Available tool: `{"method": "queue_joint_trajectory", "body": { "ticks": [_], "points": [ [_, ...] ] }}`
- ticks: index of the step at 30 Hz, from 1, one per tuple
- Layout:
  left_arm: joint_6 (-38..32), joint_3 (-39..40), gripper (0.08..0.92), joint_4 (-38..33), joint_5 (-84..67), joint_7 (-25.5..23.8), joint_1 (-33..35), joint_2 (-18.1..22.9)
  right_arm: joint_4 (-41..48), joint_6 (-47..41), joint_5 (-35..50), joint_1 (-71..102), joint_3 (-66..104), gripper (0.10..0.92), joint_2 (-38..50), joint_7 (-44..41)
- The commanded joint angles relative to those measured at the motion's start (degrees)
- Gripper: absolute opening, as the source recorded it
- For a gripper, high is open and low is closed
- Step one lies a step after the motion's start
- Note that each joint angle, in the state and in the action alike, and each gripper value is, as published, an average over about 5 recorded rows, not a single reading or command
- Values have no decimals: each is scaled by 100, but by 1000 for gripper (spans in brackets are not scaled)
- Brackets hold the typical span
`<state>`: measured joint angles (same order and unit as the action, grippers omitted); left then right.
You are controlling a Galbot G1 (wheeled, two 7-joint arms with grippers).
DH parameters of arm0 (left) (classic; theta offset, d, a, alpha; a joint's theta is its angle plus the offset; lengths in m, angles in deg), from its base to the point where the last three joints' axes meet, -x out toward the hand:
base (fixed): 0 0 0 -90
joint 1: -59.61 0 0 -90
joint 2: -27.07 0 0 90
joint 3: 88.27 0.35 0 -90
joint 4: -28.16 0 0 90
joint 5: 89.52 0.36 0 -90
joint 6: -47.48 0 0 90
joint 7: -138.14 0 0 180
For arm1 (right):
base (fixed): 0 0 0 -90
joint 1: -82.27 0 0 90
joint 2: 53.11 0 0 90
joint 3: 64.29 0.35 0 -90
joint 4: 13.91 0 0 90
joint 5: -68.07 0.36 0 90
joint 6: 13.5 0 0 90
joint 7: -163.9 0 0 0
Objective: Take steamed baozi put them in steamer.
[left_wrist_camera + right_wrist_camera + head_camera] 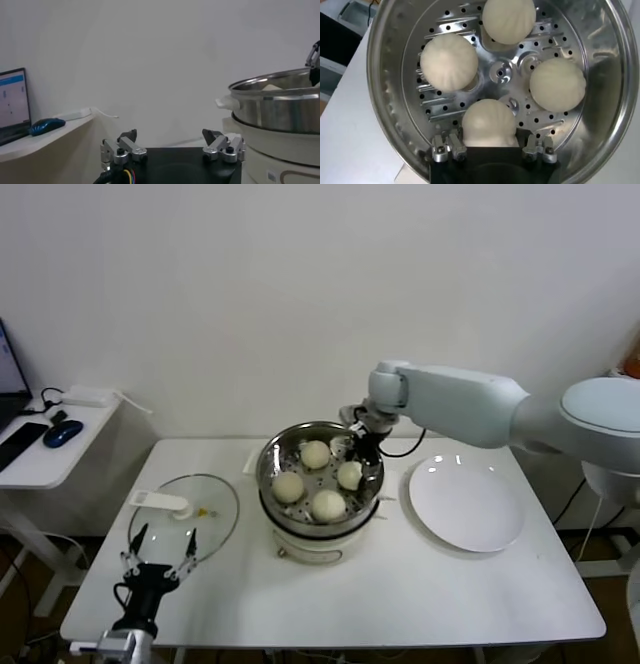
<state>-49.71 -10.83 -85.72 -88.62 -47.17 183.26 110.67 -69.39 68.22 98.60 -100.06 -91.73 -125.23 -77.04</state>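
The steamer (268, 462) stands mid-table on its white pot base, with several cream-white baozi on its perforated floor (445, 105). My right gripper (358, 456) reaches down inside the steamer's right rim. In the right wrist view one baozi (489, 122) rests on the floor between my right gripper's (489, 144) jaws. The jaws are still closed against its sides. Three other baozi lie beyond it: one (449, 62), another (509, 20) and a third (557, 84). My left gripper (160, 550) hangs open and empty at the table's front left, beside the glass lid.
A round glass lid (190, 519) with a white handle lies left of the steamer. A flat white plate (466, 506) sits to its right. A side desk (50, 454) with a mouse and keyboard stands at the far left. The left wrist view shows the steamer's wall (280, 107).
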Motion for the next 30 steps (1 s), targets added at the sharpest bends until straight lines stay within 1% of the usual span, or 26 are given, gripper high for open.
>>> {"method": "queue_joint_trajectory", "body": {
  "ticks": [1,5,11,20,30],
  "points": [
    [5,-1,823,26,-4,-2,-9,-11,134,9,-27,107,27,692,-68,9],
    [9,3,823,41,-4,-2,-28,-14,163,17,-6,124,54,707,-87,10],
    [22,5,823,41,-6,-2,-48,-17,147,19,77,67,76,812,-86,-41],
    [55,25,823,40,-33,-2,-68,-3,-107,43,347,-336,40,823,48,-172],
    [89,36,823,12,-30,-3,-79,12,-592,140,528,-805,42,823,536,-229]
  ]
}}
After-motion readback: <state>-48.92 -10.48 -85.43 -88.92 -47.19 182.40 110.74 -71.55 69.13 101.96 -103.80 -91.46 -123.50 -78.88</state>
